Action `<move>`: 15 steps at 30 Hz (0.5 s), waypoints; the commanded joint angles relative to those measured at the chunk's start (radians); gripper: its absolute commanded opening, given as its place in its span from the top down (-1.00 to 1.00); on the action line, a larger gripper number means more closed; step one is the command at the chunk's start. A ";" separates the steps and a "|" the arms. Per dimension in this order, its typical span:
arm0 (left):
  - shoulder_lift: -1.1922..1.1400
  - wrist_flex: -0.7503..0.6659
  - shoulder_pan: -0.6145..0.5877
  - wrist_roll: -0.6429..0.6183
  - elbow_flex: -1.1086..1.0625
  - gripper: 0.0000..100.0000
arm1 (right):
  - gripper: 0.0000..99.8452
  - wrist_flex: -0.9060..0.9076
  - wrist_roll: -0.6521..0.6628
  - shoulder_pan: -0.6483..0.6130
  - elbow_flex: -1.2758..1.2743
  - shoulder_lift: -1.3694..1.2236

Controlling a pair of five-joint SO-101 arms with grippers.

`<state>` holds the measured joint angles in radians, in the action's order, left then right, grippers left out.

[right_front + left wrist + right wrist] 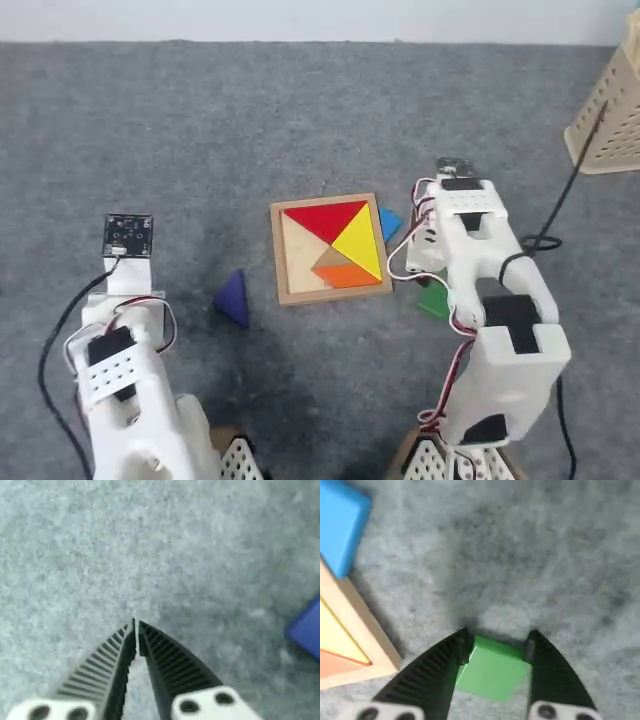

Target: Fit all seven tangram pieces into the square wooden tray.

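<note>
Grey carpeted worktop (pixel 200 130). The left arm (pixel 115 365) sits at the near left corner, well apart from the tray. Left pincer (pixel 136 625): ribbed fingers (pixel 165 655) almost together, just a thin slit between the tips, nothing held, bare carpet under it.

Dark blue triangle (pixel 232 297) lies on the carpet between the left arm and the tray, near the tray's near left corner but not touching it. Its edge also shows in the left wrist view (pixel 306 630).

Square wooden tray (pixel 277 255) is at mid worktop, slightly rotated. Inside it: red triangle (pixel 325 218) along the far side, yellow triangle (pixel 360 245) along the right side, orange piece (pixel 348 275) at the near right, and a small brownish triangle (pixel 330 257) in the middle touching all three. The left part of the tray floor is bare wood.

Light blue piece (pixel 390 222) lies on the carpet just beside the tray's right rim, clear of the right arm (pixel 480 260). It also shows in the right wrist view (pixel 342 525), next to the tray corner (pixel 365 635).

Green piece (pixel 433 300) is on the carpet near the tray's near right corner, outside it. Right pincer (pixel 497 637): spread to the piece's width, one finger at each side of the green piece (pixel 492 672), not closed on it.

A pale perforated wooden object (pixel 612 110) stands at the far right edge.
</note>
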<state>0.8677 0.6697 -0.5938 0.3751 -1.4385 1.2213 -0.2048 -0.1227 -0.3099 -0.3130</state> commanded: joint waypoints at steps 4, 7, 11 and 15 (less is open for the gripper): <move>0.031 -0.018 -0.002 0.008 0.005 0.97 | 0.70 0.028 0.012 0.030 0.040 -0.001; 0.031 -0.018 -0.002 0.008 0.005 0.97 | 0.63 0.084 0.041 0.050 0.072 0.079; 0.031 -0.018 -0.002 0.008 0.005 0.97 | 0.62 0.091 0.048 0.051 -0.003 0.234; 0.031 -0.018 -0.002 0.008 0.005 0.97 | 0.61 0.005 0.051 0.028 -0.160 0.329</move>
<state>0.8677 0.6697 -0.5938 0.3751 -1.4385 1.2766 -0.1741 -0.0890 -0.4005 -0.0951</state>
